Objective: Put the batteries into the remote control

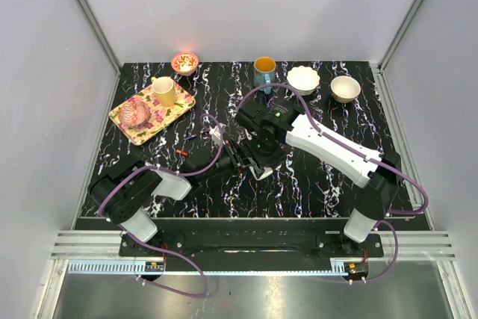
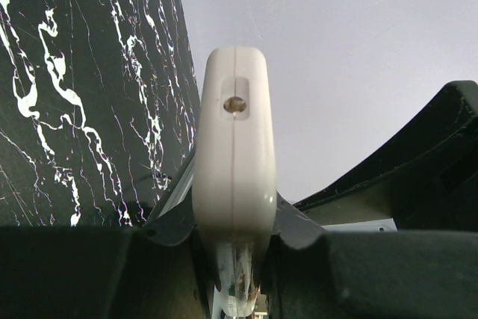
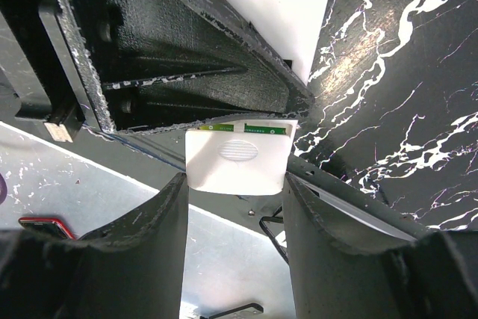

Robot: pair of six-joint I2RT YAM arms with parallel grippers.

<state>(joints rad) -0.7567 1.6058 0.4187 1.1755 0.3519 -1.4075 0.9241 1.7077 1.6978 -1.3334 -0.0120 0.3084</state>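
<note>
- On the left of the black, white-veined marble desk [image 1: 314, 192] a floral-patterned rectangular tray [image 1: 160, 126] lies askew. It carries a pale yellow cup [image 1: 164, 92] and a pinkish clear glass bowl [image 1: 137, 113].
- Just behind the tray, near the desk's back edge, stands a small red-patterned bowl [image 1: 184, 62].
- Near the middle of the desk, where the two arms meet, the left claw [image 2: 234, 223] is clamped on the small flat white plastic remote control [image 2: 234, 162]. It grips the two flat faces, so its wrist camera sees the remote edge-on. The rounded end with the small round emitter points away from the claw.
- The right claw [image 3: 235, 184] reaches in from the other side. Its dark fingers [image 3: 160, 244] stand apart by the remote's width, with their tips against the two side edges of the white end that bears an oval ribbed patch, clamped on it. Two green-marked strips [image 3: 243, 128] show along that end's far edge, under a black textured part of the other arm. What they are is not clear.
- Further right, along the back, stand a teal mug [image 1: 264, 71] with an orange inside, then a scalloped white bowl [image 1: 303, 79], then a plain cream bowl [image 1: 345, 88].
</note>
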